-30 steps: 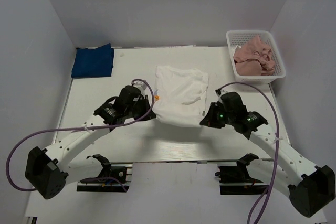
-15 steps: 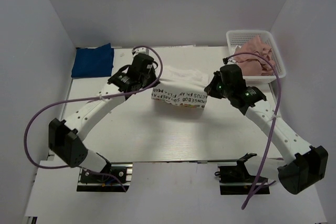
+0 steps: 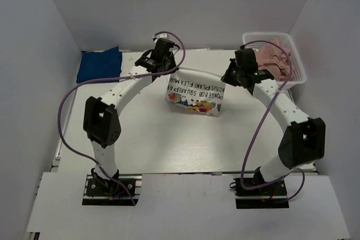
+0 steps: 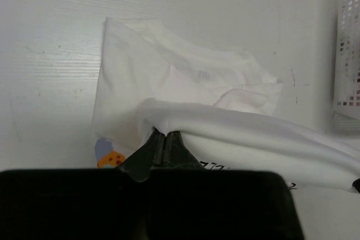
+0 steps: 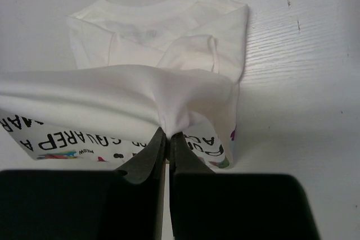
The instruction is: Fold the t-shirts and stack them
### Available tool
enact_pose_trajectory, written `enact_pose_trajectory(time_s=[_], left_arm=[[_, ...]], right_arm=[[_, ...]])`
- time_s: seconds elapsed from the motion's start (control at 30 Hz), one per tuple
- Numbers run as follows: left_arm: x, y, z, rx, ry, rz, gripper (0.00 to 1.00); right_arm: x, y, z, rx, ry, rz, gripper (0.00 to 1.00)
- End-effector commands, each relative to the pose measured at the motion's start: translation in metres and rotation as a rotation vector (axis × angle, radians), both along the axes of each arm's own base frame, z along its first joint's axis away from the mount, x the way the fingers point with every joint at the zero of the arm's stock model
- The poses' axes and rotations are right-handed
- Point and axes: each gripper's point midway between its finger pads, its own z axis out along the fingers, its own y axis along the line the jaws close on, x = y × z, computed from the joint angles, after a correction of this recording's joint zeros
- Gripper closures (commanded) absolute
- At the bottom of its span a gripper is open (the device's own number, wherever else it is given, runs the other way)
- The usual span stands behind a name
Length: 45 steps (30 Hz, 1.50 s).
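In the top view, the white t-shirt (image 3: 194, 98) is seen on the bench (image 3: 169, 144), left of the basket (image 3: 300, 71), with a raised flap showing its print. The flap's two ends are pinched by the left jaws and the right jaws, both closed tight on the cloth. The pink t-shirt (image 3: 273, 60) is seen inside the basket, the blue t-shirt (image 3: 99, 64) far left of it

In the left wrist view, the left jaws are seen clamped on a white fold

In the right wrist view, the right jaws are seen nipping gathered cloth above black lettering
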Motion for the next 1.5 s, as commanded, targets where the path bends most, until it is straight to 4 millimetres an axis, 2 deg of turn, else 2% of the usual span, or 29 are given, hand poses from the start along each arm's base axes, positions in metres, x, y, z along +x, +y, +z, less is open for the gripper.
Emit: enact_pose_trajectory(time_s=[0.0,0.07,0.2,0.27,0.3,0.33,0.4,0.43,0.53,0.57,0.6,0.63,0.67,0.7,0.73,0.8,0.83,0.93,0.97,1.0,1.03,1.07,1.1,1.17,1.27,1.3,1.33,1.43,1.47], left_arm=[[0.034,0.008,0.017,0.01,-0.08,0.007,1.0],[0.05,0.008,0.005,0.016,-0.071,0.019,1.0],[0.075,0.012,-0.018,0.01,-0.059,0.022,1.0],[0.086,0.003,-0.016,-0.027,-0.097,-0.034,1.0],[0.094,0.002,-0.025,-0.032,-0.103,-0.061,1.0],[0.096,-0.005,-0.032,-0.022,-0.115,-0.12,1.0],[0.104,-0.014,-0.034,-0.062,-0.145,-0.173,1.0],[0.108,-0.013,-0.037,-0.071,-0.148,-0.178,1.0],[0.114,-0.006,-0.058,-0.057,-0.127,-0.157,0.97],[0.118,-0.001,-0.064,-0.055,-0.125,-0.148,0.89],[0.122,-0.002,-0.059,-0.062,-0.146,-0.148,0.46],[0.124,0.002,-0.068,-0.055,-0.133,-0.151,0.14],[0.127,0.0,-0.063,-0.053,-0.15,-0.166,0.0],[0.129,-0.001,-0.071,-0.048,-0.131,-0.167,0.0],[0.135,-0.005,-0.054,-0.047,-0.165,-0.185,0.0],[0.139,-0.007,-0.03,-0.048,-0.186,-0.201,0.0],[0.14,-0.007,-0.03,-0.037,-0.185,-0.207,0.0],[0.126,-0.019,-0.007,-0.066,-0.203,-0.256,0.0],[0.116,-0.025,0.015,-0.084,-0.23,-0.282,0.0],[0.107,-0.026,0.009,-0.093,-0.211,-0.305,0.0],[0.091,-0.045,0.016,-0.143,-0.217,-0.397,0.0],[0.078,-0.057,0.019,-0.187,-0.209,-0.447,0.0],[0.057,-0.064,0.016,-0.242,-0.174,-0.508,0.0],[0.037,-0.081,0.013,-0.287,-0.153,-0.56,0.0],[0.013,-0.09,-0.026,-0.3,-0.063,-0.593,0.0],[0.011,-0.089,-0.031,-0.305,-0.048,-0.587,0.0],[0.009,-0.087,-0.055,-0.289,0.011,-0.571,0.0],[0.0,-0.075,-0.098,-0.261,0.126,-0.538,0.0],[-0.006,-0.064,-0.123,-0.245,0.186,-0.511,0.0]], right_arm=[[0.033,-0.015,0.003,-0.023,-0.03,-0.029,1.0],[0.045,-0.018,0.008,-0.013,-0.036,-0.038,1.0],[0.067,-0.015,-0.021,0.0,0.033,-0.01,1.0],[0.075,-0.018,-0.036,0.0,0.058,-0.013,1.0],[0.08,-0.015,-0.032,0.014,0.049,-0.005,1.0],[0.085,-0.019,-0.051,0.008,0.086,-0.017,1.0],[0.091,-0.012,-0.048,0.044,0.089,0.018,1.0],[0.096,-0.015,-0.066,0.036,0.117,0.018,1.0],[0.111,-0.013,-0.066,0.06,0.109,0.042,1.0],[0.114,-0.016,-0.078,0.062,0.135,0.038,1.0],[0.114,-0.017,-0.088,0.062,0.164,0.038,0.99],[0.121,-0.015,-0.077,0.072,0.143,0.05,0.74],[0.124,-0.017,-0.082,0.075,0.151,0.047,0.47],[0.125,-0.014,-0.082,0.074,0.146,0.067,0.14],[0.129,-0.012,-0.073,0.087,0.129,0.076,0.1],[0.131,-0.009,-0.059,0.095,0.096,0.1,0.1],[0.13,-0.007,-0.057,0.098,0.085,0.107,0.1],[0.123,0.002,-0.034,0.13,0.02,0.144,0.1],[0.111,0.004,-0.029,0.151,0.022,0.158,0.1],[0.109,0.006,-0.027,0.156,0.015,0.164,0.1],[0.106,0.009,-0.015,0.165,-0.019,0.176,0.1],[0.098,0.012,-0.026,0.188,-0.006,0.194,0.1],[0.097,0.015,-0.013,0.203,-0.048,0.205,0.1],[0.091,0.021,-0.018,0.241,-0.046,0.229,0.1],[0.096,0.027,-0.013,0.282,-0.08,0.255,0.1],[0.098,0.032,-0.017,0.302,-0.07,0.273,0.1],[0.101,0.034,-0.027,0.31,-0.055,0.282,0.1],[0.118,0.04,-0.05,0.343,-0.02,0.296,0.1],[0.123,0.043,-0.068,0.348,0.003,0.297,0.1]])
